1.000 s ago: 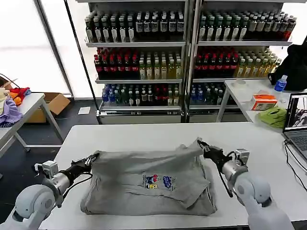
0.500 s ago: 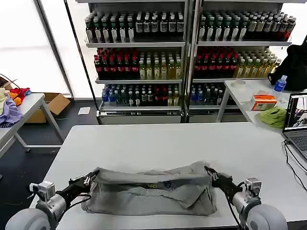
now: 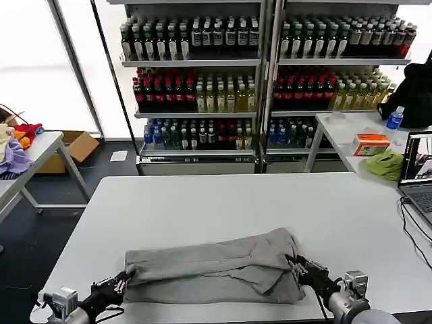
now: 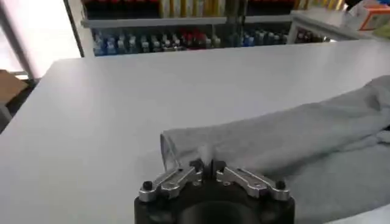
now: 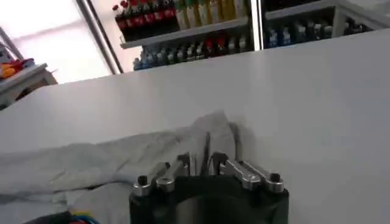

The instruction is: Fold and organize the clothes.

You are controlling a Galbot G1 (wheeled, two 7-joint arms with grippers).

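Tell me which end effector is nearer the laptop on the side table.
Right. The right end effector grips the grey shirt at its end toward the laptop; the left end effector pinches the shirt's opposite end.
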